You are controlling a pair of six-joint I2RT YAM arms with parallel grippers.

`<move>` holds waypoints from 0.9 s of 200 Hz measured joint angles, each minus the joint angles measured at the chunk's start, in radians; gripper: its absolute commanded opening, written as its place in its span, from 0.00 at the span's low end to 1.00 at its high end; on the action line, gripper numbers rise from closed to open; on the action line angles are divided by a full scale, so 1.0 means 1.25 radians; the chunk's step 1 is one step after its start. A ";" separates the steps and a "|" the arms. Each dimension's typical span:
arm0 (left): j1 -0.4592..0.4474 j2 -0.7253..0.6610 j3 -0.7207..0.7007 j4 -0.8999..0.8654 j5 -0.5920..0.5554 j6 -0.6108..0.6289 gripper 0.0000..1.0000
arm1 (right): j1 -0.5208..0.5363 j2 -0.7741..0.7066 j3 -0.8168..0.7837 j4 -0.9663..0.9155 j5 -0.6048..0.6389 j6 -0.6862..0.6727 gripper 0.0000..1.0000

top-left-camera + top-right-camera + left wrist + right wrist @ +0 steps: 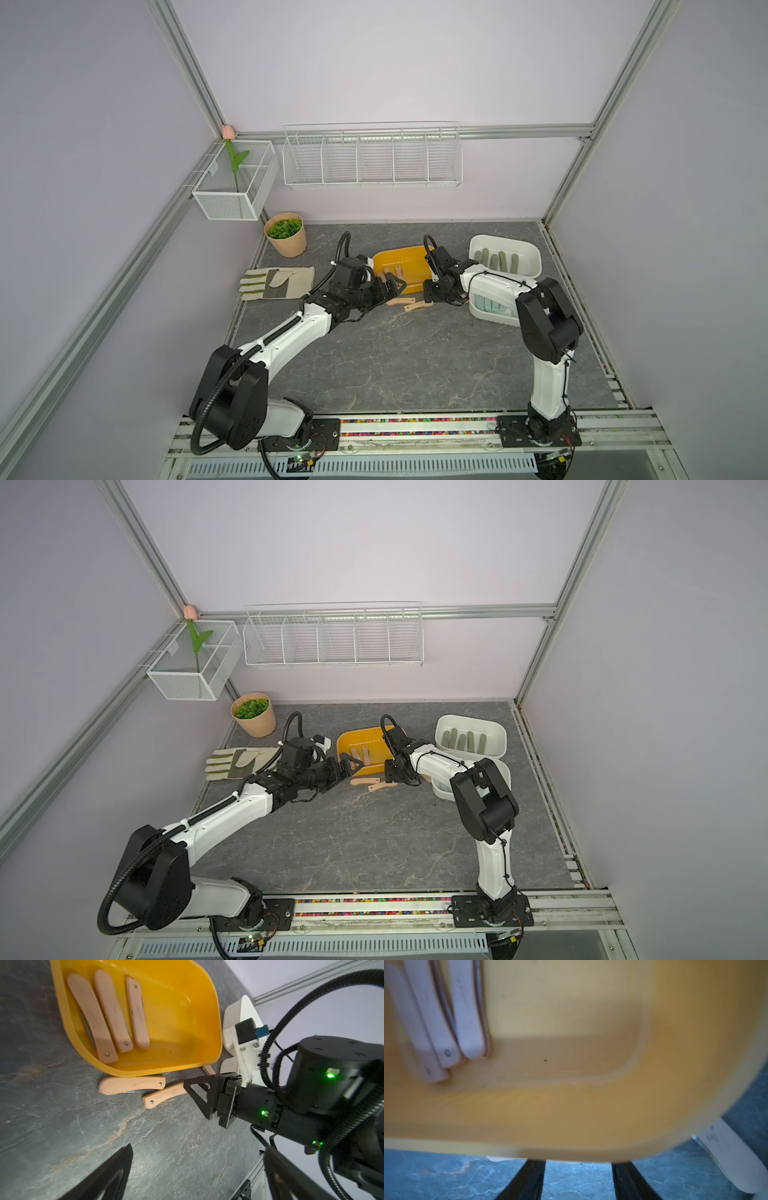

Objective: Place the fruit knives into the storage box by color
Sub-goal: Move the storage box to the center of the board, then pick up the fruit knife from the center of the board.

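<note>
While three peach knives (112,1012) are lying in the yellow box (187,1022), you are leaving two loose knives (131,1084) outside, left gripper (394,287) gaping, right gripper (428,294) half open.

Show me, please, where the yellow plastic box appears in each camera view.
In a top view: yellow plastic box near the centre, slightly below it.
In a top view: near the centre again, slightly below it.
Left wrist view: large and sharp, cut by the frame's edge.
Right wrist view: blurred, fills most of the picture.
Shared landmark: the peach-pink plastic knives lying inside it.
</note>
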State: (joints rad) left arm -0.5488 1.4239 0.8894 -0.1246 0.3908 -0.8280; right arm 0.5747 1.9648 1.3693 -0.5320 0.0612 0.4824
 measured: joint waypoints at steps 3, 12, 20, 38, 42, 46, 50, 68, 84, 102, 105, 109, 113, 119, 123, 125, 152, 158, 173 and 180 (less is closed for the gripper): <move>-0.002 0.008 0.002 0.002 0.000 -0.001 0.99 | -0.005 -0.005 -0.007 -0.001 0.001 0.000 0.54; -0.007 0.030 0.009 0.008 -0.001 -0.002 0.99 | -0.016 -0.014 -0.019 -0.002 0.002 0.000 0.55; -0.009 0.048 0.016 0.014 -0.001 -0.002 0.99 | -0.026 -0.021 -0.025 -0.002 0.002 0.000 0.55; -0.010 0.088 0.043 0.018 -0.001 -0.001 0.99 | -0.047 -0.034 -0.027 -0.002 0.005 -0.001 0.57; -0.010 0.097 0.052 0.018 -0.002 0.001 0.99 | -0.051 -0.036 -0.027 -0.001 0.007 -0.001 0.58; -0.010 0.106 0.062 0.018 -0.002 0.002 0.99 | -0.055 -0.037 -0.027 -0.001 0.008 -0.002 0.59; -0.010 0.115 0.071 0.018 -0.002 0.005 0.99 | -0.058 -0.038 -0.027 -0.001 0.010 -0.002 0.60; -0.010 0.147 0.110 0.018 -0.002 0.016 0.99 | -0.070 -0.039 -0.027 -0.002 0.016 -0.007 0.62; -0.010 0.179 0.143 0.018 -0.002 0.029 0.99 | -0.077 -0.039 -0.026 -0.002 0.017 -0.012 0.63; -0.010 0.213 0.169 0.018 -0.005 0.039 0.99 | -0.082 -0.039 -0.018 -0.005 0.022 -0.018 0.64; -0.010 0.219 0.173 0.018 -0.005 0.041 0.99 | -0.083 -0.038 -0.016 -0.007 0.023 -0.020 0.64; -0.010 0.226 0.177 0.018 -0.005 0.042 0.99 | -0.084 -0.038 -0.013 -0.008 0.024 -0.022 0.64; -0.009 0.232 0.181 0.017 -0.005 0.044 0.99 | -0.085 -0.037 -0.009 -0.009 0.024 -0.023 0.64; -0.009 0.241 0.185 0.017 -0.005 0.045 0.99 | -0.086 -0.034 -0.003 -0.010 0.026 -0.026 0.64; -0.008 0.246 0.187 0.017 -0.005 0.045 0.99 | -0.087 -0.032 0.000 -0.011 0.027 -0.029 0.64; -0.008 0.248 0.188 0.017 -0.005 0.046 0.99 | -0.087 -0.031 0.002 -0.011 0.028 -0.029 0.64; -0.004 0.263 0.199 0.018 -0.002 0.052 0.99 | -0.089 -0.006 0.027 -0.019 0.039 -0.041 0.65; -0.002 0.266 0.201 0.018 -0.002 0.053 0.99 | -0.089 0.001 0.032 -0.021 0.041 -0.043 0.65; 0.004 0.270 0.204 0.020 -0.001 0.056 0.99 | -0.089 0.017 0.039 -0.024 0.042 -0.049 0.67; 0.007 0.273 0.207 0.019 -0.002 0.058 0.99 | -0.089 0.024 0.042 -0.026 0.043 -0.052 0.67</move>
State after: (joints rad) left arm -0.5396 1.7649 1.1484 -0.1005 0.3889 -0.7551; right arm 0.4641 1.9949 1.4216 -0.5644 0.1154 0.4179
